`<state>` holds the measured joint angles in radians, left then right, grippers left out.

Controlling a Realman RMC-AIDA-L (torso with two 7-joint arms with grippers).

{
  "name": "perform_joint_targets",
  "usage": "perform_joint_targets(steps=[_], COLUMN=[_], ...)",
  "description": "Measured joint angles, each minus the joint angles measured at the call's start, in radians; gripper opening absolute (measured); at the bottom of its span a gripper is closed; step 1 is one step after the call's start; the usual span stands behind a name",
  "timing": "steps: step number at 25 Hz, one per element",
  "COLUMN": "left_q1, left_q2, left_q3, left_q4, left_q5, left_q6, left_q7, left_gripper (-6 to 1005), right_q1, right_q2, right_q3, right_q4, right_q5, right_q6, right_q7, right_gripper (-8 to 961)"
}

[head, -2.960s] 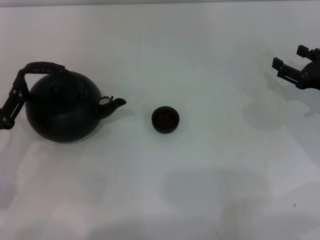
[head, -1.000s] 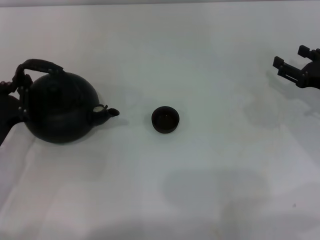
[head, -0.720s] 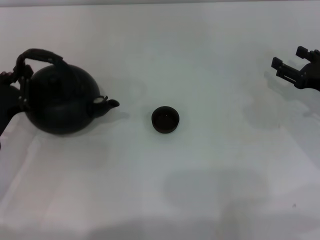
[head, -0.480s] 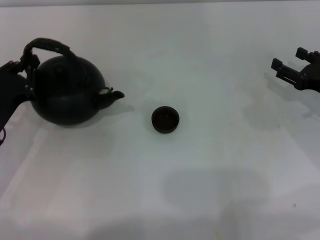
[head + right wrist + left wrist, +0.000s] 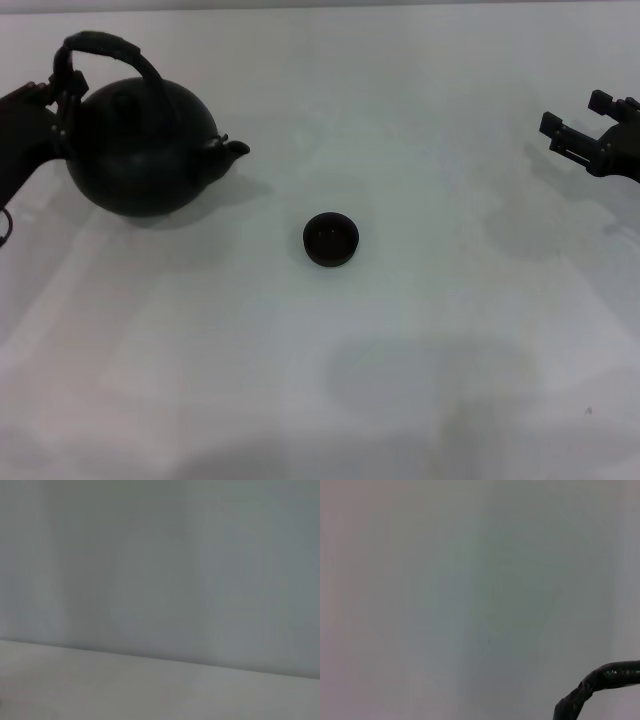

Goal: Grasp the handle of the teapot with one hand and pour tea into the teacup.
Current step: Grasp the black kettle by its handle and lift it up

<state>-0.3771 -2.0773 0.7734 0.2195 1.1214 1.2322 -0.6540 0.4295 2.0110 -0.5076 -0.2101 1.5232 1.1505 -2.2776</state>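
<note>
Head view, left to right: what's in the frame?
Left gripper at the arched dark hoop handle → large round matte black teapot, spout toward centre → small dark round teacup → right gripper, open, at the far right edge.

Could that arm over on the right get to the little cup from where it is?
Probably yes. The right gripper hovers open at the table's far right edge, and only bare surface lies between it and the teacup. Whether it can stretch that far is unclear.
</note>
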Motion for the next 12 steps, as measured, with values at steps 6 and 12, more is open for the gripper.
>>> perform_joint_targets(steps=[6, 12], left_q1=[0.009, 0.028], left_q2=[-0.003, -0.005], left_q3=[0.031, 0.135], left_q4=[0.111, 0.219], left_q5=[0.047, 0.046], left_q6=[-0.074, -0.169], left_q7=[-0.148, -0.243], left_gripper=[107, 107], right_q1=[0.000, -0.002], right_q2=[0.000, 0.000], right_q3=[0.000, 0.000], right_q4=[0.000, 0.002], right_q5=[0.000, 0.000], right_q6=[0.004, 0.005], right_q7=[-0.002, -0.003], right_gripper=[848, 848])
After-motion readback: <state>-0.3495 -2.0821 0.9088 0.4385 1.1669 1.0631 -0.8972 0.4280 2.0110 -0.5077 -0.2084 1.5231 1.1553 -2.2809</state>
